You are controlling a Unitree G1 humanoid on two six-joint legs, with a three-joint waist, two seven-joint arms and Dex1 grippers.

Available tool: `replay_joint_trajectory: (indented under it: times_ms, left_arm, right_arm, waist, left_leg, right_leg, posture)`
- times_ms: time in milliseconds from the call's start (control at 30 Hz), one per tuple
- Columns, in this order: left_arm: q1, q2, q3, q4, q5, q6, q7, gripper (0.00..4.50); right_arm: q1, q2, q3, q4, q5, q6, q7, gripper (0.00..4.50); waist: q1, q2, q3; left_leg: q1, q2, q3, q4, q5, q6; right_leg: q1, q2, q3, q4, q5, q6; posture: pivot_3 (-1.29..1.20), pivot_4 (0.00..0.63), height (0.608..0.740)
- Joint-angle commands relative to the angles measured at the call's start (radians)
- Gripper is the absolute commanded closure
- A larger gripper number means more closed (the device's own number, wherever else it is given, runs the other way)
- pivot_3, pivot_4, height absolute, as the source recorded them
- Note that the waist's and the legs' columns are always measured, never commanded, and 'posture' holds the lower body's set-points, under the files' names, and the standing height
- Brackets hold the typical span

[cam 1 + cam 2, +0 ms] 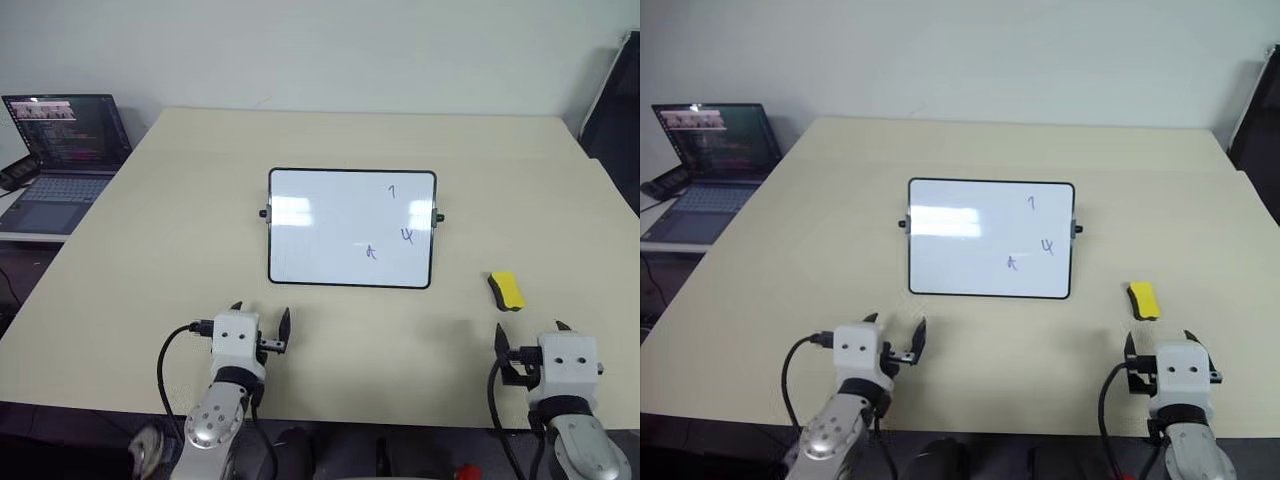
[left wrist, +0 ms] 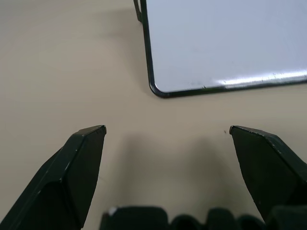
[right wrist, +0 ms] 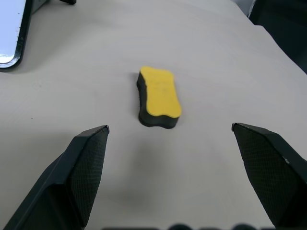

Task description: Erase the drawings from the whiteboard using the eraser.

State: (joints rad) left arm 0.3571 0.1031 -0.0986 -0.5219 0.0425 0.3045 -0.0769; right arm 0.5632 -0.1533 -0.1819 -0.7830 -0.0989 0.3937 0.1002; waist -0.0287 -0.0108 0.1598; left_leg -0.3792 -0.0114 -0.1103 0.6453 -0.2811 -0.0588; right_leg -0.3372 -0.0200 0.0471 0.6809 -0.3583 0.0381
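I count three drawings [image 1: 392, 191] on one whiteboard [image 1: 320, 230], one eraser [image 1: 507, 290] (yellow) at twelve o'clock from my spread, empty right claw [image 1: 530, 340]; left claw [image 1: 262, 318] likewise released.

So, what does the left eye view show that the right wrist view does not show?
Left eye view alone: the three drawings on the whiteboard, the laptop beyond the table's left edge, and the left gripper, open.
Right wrist view alone: the black underside along the eraser, seen close.
Both: the yellow eraser lying on the table ahead of the open right gripper, apart from the board's right corner.
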Motion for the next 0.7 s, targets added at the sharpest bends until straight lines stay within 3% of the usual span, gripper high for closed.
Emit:
replay_joint_trajectory:
  times_ms: [33, 233, 700]
  left_arm:
    - [0.002, -0.003, -0.008, -0.06, 0.006, -0.007, 0.004, 0.0]
    - [-0.002, -0.004, -0.026, -0.063, 0.009, 0.003, 0.005, 0.0]
    - [-0.169, 0.007, -0.002, 0.029, -0.005, 0.005, -0.011, 0.0]
  right_arm:
    - [0.0, -0.017, -0.015, -0.05, -0.02, -0.011, 0.004, 0.03]
    - [0.016, -0.004, -0.04, -0.056, -0.004, -0.007, 0.003, 0.03]
    - [-0.025, 0.065, -0.021, -0.032, -0.039, 0.0, -0.062, 0.03]
  waist:
    - [0.0, 0.0, 0.0]
    - [0.0, 0.0, 0.0]
    - [0.0, 0.0, 0.0]
  left_leg:
    - [0.0, 0.0, 0.0, 0.0, 0.0, 0.0]
    - [0.0, 0.0, 0.0, 0.0, 0.0, 0.0]
    - [0.0, 0.0, 0.0, 0.0, 0.0, 0.0]
  right_leg:
    - [0.0, 0.0, 0.0, 0.0, 0.0, 0.0]
    - [0.0, 0.0, 0.0, 0.0, 0.0, 0.0]
    - [0.0, 0.0, 0.0, 0.0, 0.0, 0.0]
  posture:
    - [0.0, 0.15, 0.74]
    - [0.0, 0.15, 0.74]
    - [0.0, 0.15, 0.74]
